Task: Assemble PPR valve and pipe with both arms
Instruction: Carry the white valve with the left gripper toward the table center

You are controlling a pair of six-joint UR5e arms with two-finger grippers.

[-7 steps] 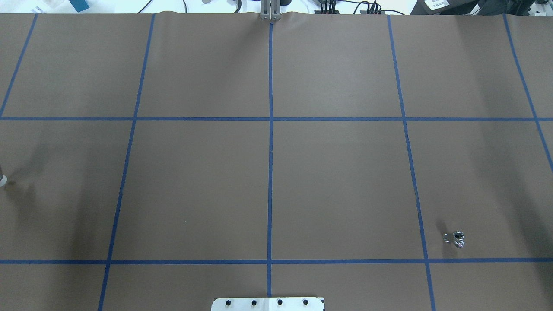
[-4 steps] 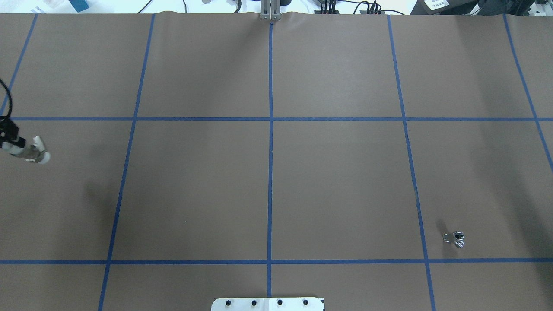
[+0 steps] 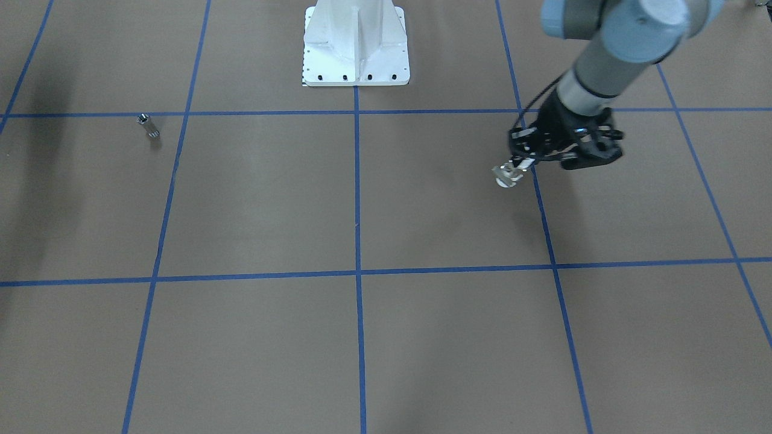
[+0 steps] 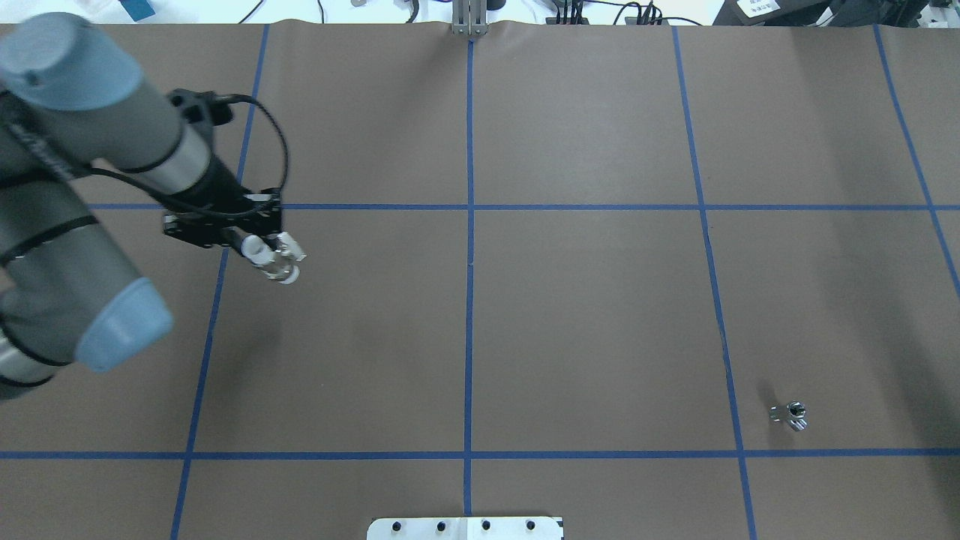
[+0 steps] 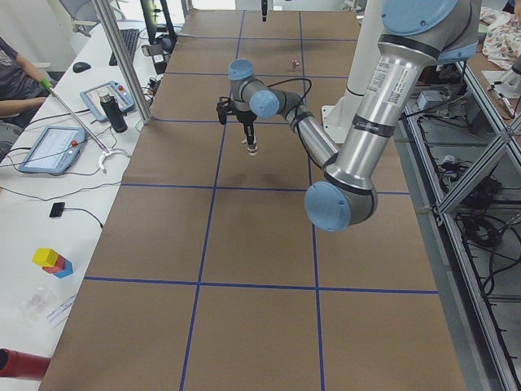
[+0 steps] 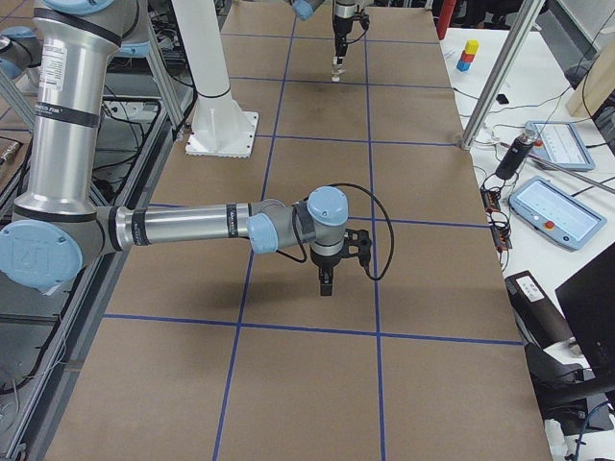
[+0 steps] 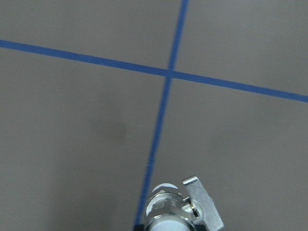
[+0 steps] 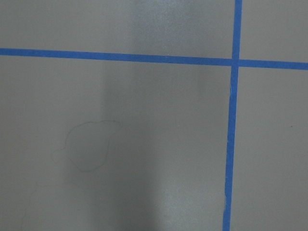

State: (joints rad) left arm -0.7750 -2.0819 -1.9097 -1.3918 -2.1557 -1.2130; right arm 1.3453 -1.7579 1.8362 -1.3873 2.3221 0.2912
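Note:
My left gripper (image 4: 251,246) is shut on the PPR valve (image 4: 279,262), white collars with a silvery middle, and holds it above the table left of centre. The front view shows the same gripper (image 3: 529,159) and valve (image 3: 505,175). In the left wrist view the valve (image 7: 179,208) sits at the bottom edge. The pipe (image 4: 796,414), a tiny silvery cylinder, lies alone at the near right, also seen in the front view (image 3: 148,125). My right gripper (image 6: 327,282) shows only in the exterior right view and at the top edge of the exterior left view, low over the table; I cannot tell whether it is open or shut.
The table is brown paper with a blue tape grid (image 4: 469,206). The white pedestal base (image 3: 356,42) stands at the robot's edge. Operators' tablets and a bottle (image 5: 114,114) lie on the white bench beyond the far edge.
My left arm has come in from the left edge and carried the valve to the right, toward the table's middle. The pipe has not moved.

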